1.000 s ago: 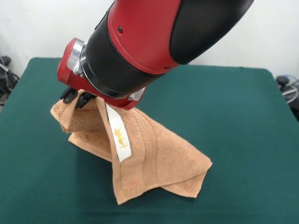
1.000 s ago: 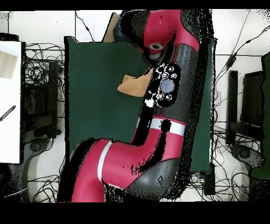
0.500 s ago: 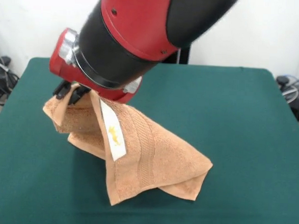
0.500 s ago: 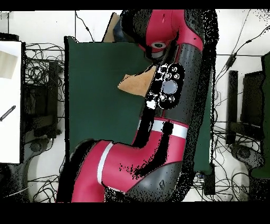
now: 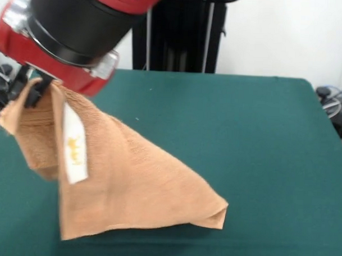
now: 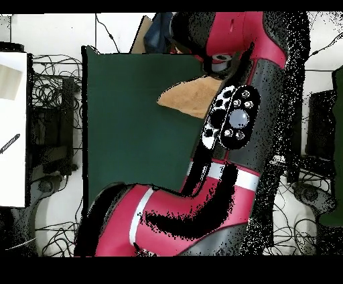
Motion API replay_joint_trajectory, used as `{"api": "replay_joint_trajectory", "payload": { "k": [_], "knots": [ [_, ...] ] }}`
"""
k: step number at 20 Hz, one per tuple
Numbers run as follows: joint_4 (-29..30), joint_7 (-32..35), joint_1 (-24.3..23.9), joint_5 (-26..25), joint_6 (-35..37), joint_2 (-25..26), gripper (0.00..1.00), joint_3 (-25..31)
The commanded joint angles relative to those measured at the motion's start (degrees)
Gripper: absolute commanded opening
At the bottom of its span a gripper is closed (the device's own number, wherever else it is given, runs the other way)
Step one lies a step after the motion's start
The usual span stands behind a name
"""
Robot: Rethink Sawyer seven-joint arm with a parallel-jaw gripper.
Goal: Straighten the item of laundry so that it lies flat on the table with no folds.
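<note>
Pincer (image 5: 31, 88) clamped on towel (image 5: 130, 183) corner, lifted near table (image 5: 260, 142) edge (white tag (image 5: 75, 144) dangling): risk of dragging cloth off, or refolding on release.

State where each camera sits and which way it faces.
Front view: across the table, facing the robot; shows the wrist and hand lifting the tan towel.
Overhead view: above, looking straight down, base at bottom; shows most of the red and black arm.
Shared: the towel, green table and arm.
</note>
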Motion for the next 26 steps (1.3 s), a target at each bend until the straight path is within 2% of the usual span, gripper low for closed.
{"api": "replay_joint_trajectory", "payload": {
  "k": [1, 3, 5, 11, 14, 19, 26],
  "knots": [
    [8.83, 8.31, -1.49, 0.52, -3.05, -0.39, 0.0, 2.46],
    [10.91, 9.38, -1.15, 0.32, -4.38, -1.54, 0.0, 2.23],
    [15.51, 10.98, -0.41, -0.1, -7.09, -4.0, 0.0, 1.76],
    [38.0, 13.56, 3.67, -1.97, -16.55, -17.18, 0.0, -2.22],
    [45.13, 16.08, 5.03, -2.03, -19.92, -21.29, 0.0, -4.44],
    [48.93, 16.88, 5.62, -0.5, -22.86, -22.66, 0.0, -6.15],
    [47.86, 15.59, 4.62, 1.03, -24.47, -20.45, 0.0, -5.96]
  ]
}}
